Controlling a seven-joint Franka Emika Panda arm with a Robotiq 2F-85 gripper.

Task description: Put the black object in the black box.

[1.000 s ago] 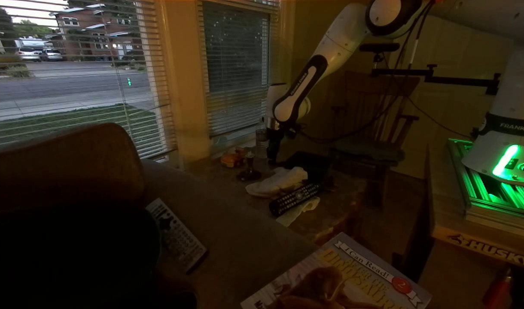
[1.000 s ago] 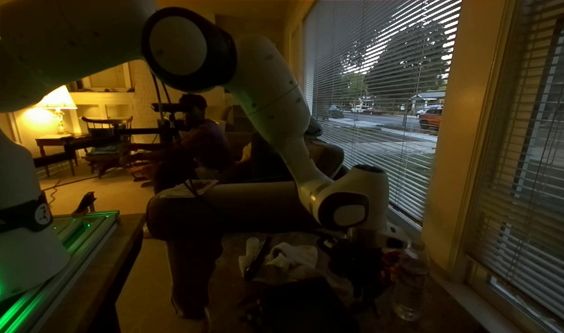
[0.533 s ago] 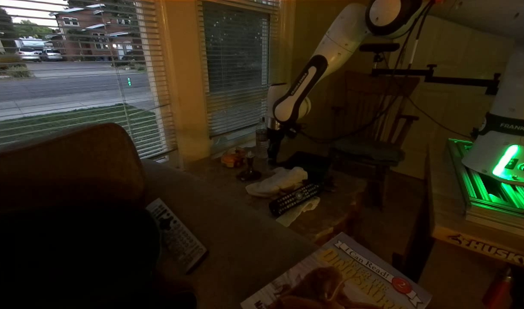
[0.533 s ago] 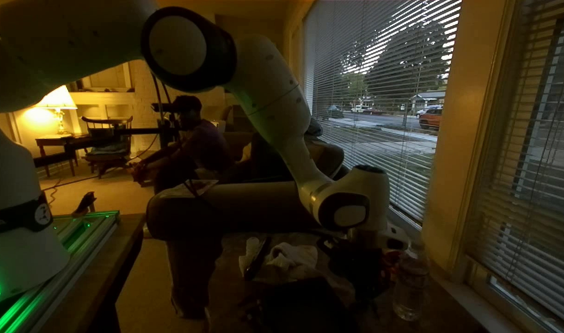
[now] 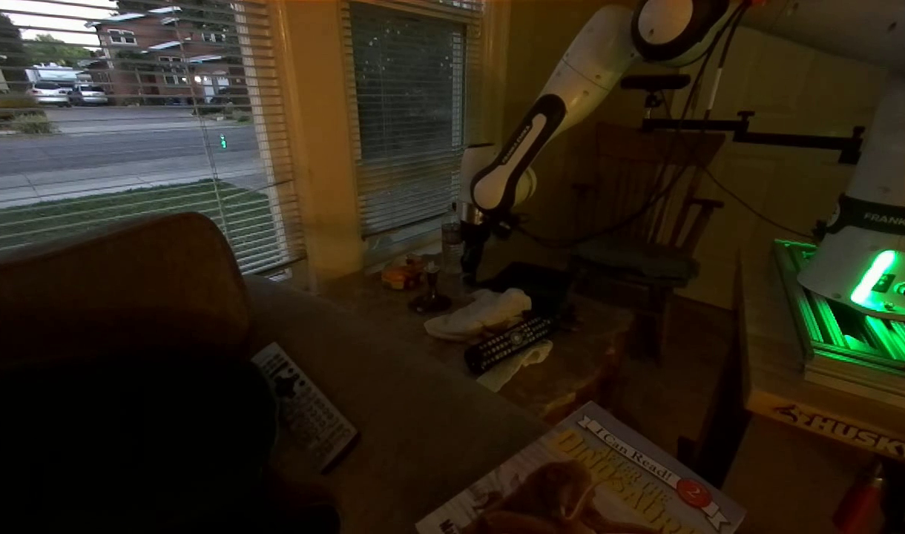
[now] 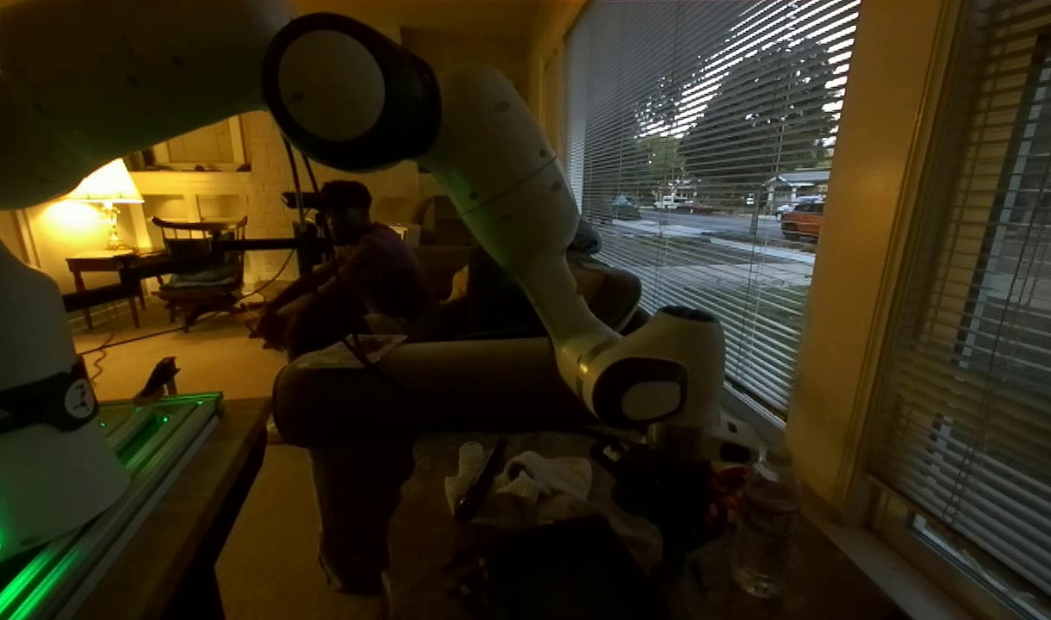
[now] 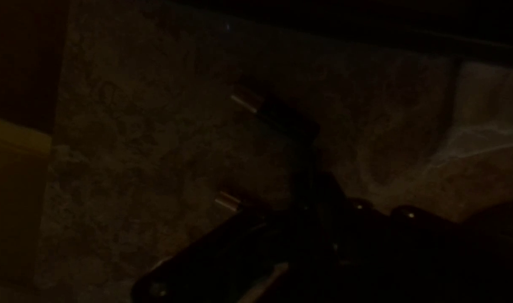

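Black object [image 7: 286, 119] (coppery tip showing) at gripper [image 5: 469, 277], low over tabletop [image 7: 130, 160]. Too dark to tell whether gripper is spread or pinching it. Likely grasping step. Next calls for firm hold, lift, then carry right, in exterior view, to black box [image 5: 545, 285].

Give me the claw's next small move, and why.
Perhaps lift the claw slightly: in both exterior views it hangs low, between the bottle and the black box, and it may be pinching the black object, though it's too dark to tell.
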